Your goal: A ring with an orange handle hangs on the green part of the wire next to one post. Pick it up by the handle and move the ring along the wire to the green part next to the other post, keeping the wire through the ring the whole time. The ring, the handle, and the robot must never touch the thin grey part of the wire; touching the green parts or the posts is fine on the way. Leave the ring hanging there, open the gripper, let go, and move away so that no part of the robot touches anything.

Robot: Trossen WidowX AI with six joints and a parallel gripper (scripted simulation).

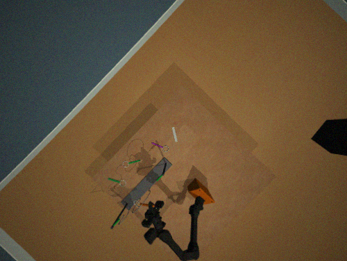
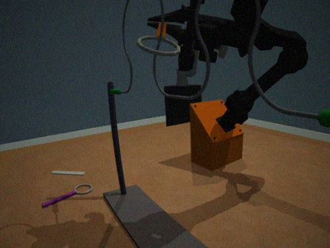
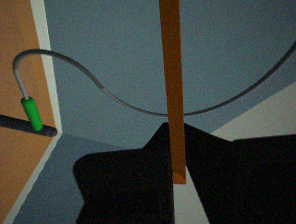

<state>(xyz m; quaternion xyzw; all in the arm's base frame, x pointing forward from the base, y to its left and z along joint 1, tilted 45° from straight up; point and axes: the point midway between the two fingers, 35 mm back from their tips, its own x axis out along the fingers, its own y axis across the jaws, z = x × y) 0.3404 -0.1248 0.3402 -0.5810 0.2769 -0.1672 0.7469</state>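
Note:
The ring [image 2: 165,53] [image 1: 134,205] [image 3: 172,60] hangs below the fingers in the exterior view, its orange handle [image 2: 164,30] rising between them. My gripper [image 2: 149,22] [image 3: 171,126] is shut on the handle. The grey wire [image 2: 131,66] [image 3: 135,109] appears to pass down through the ring near a tall bend; whether they touch cannot be told. One green part [image 1: 159,178] [image 2: 115,92] [image 3: 31,114] is at the post [image 1: 164,168] [image 2: 117,142] [image 3: 12,121] near the purple ring. The other green part [image 1: 116,223] [image 2: 325,118] is at the second post [image 1: 120,213].
The posts stand on a grey base [image 1: 142,189] [image 2: 132,204]. A purple-handled ring [image 1: 157,144] [image 2: 59,198], a white strip [image 1: 175,134] [image 2: 68,173] and two green-handled rings [image 1: 134,162] [image 1: 114,180] lie around it. The orange arm mount [image 1: 205,195] [image 2: 216,148] stands nearby.

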